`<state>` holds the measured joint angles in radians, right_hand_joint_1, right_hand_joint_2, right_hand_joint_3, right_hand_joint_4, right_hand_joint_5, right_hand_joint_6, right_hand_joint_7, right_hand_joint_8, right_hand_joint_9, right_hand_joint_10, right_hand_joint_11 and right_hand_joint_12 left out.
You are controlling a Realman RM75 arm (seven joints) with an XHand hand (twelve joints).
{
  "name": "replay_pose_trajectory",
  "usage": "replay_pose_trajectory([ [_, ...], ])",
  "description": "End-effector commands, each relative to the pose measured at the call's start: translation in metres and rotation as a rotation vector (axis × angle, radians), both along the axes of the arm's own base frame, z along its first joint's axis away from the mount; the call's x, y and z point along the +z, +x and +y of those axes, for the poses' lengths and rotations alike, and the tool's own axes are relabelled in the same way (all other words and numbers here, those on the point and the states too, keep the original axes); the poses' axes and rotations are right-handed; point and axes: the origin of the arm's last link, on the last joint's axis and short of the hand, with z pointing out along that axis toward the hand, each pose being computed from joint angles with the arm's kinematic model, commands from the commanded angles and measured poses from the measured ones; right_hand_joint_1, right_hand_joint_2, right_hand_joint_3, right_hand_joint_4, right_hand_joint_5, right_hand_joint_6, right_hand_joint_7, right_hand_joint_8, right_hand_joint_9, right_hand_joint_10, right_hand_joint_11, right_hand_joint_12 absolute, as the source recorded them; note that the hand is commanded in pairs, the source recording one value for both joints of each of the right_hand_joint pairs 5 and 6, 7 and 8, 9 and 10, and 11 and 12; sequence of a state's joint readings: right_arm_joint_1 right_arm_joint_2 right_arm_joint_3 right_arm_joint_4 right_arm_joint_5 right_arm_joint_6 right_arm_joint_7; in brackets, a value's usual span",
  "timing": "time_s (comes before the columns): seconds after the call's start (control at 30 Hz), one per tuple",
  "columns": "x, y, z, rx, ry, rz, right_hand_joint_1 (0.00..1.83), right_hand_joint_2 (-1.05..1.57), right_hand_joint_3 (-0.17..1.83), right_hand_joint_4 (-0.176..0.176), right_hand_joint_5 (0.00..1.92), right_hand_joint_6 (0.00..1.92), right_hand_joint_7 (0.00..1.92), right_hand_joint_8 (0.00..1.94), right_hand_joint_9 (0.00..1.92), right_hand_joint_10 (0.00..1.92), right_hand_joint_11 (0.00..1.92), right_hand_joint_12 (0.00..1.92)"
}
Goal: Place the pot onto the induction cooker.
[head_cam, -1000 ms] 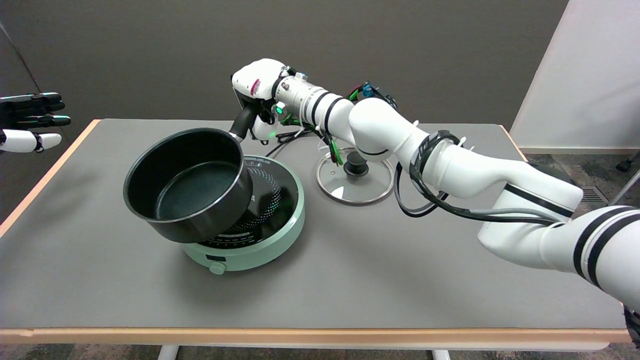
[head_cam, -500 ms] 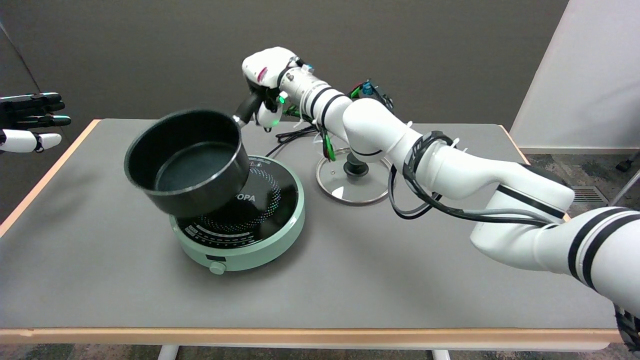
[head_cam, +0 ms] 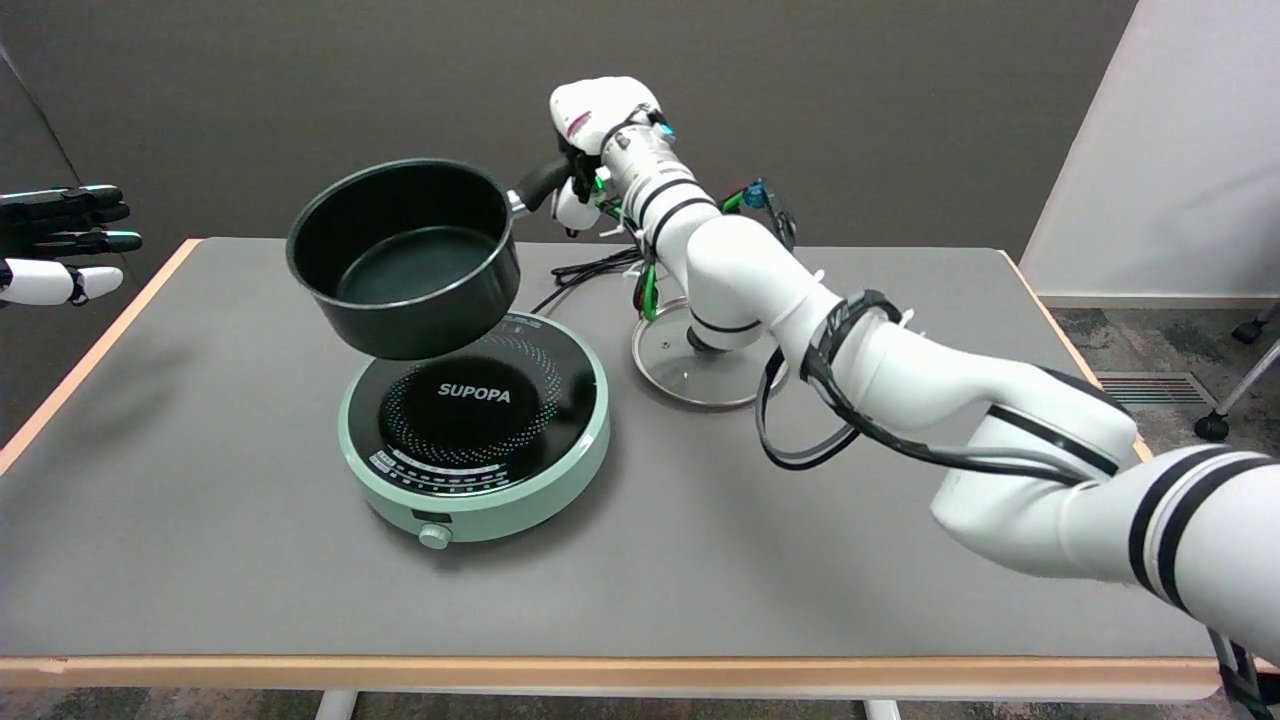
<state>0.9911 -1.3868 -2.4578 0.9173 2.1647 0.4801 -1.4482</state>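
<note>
Pot point(head_cam: 405, 258) airborne, upper left of centre frame, hanging above cooker point(head_cam: 476, 426), clear of its glass top, tilted slightly. Right hand point(head_cam: 588, 140) has fingers wrapped round pot handle. Pickup and carry look done; left: level pot, lower onto cooker, release. Lid point(head_cam: 700, 360) on table point(head_cam: 200, 560) right of cooker.

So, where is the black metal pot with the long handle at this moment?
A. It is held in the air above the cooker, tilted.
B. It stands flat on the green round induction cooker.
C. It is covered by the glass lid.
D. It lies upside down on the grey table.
A: the right hand grips the handle of the black metal pot, which hangs tilted above the green round induction cooker, whose "SUPOPA" top shows bare.
</note>
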Motion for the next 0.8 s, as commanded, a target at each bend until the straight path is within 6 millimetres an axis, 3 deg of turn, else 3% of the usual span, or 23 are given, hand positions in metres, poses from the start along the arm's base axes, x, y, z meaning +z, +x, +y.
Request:
replay_pose_trajectory([
  [0.03,0.020,-0.004,0.076,0.021,-0.242,-0.044,1.13,0.53,1.58,-0.030,1.92,1.92,1.92,1.92,1.92,1.92,1.92,1.92],
  [0.27,0.011,-0.007,0.116,0.019,-0.216,-0.040,1.14,0.55,1.57,-0.030,1.92,1.92,1.92,1.92,1.92,1.92,1.92,1.92],
  [0.43,0.000,-0.012,0.134,0.007,-0.180,-0.057,1.15,0.58,1.55,-0.030,1.92,1.92,1.92,1.92,1.92,1.92,1.92,1.92],
  [0.6,0.005,-0.028,0.142,-0.049,-0.211,-0.044,1.15,0.60,1.54,-0.030,1.92,1.92,1.92,1.92,1.92,1.92,1.92,1.92],
  [0.8,0.012,-0.041,0.137,-0.103,-0.285,-0.043,1.15,0.60,1.54,-0.030,1.92,1.92,1.92,1.92,1.92,1.92,1.92,1.92],
])
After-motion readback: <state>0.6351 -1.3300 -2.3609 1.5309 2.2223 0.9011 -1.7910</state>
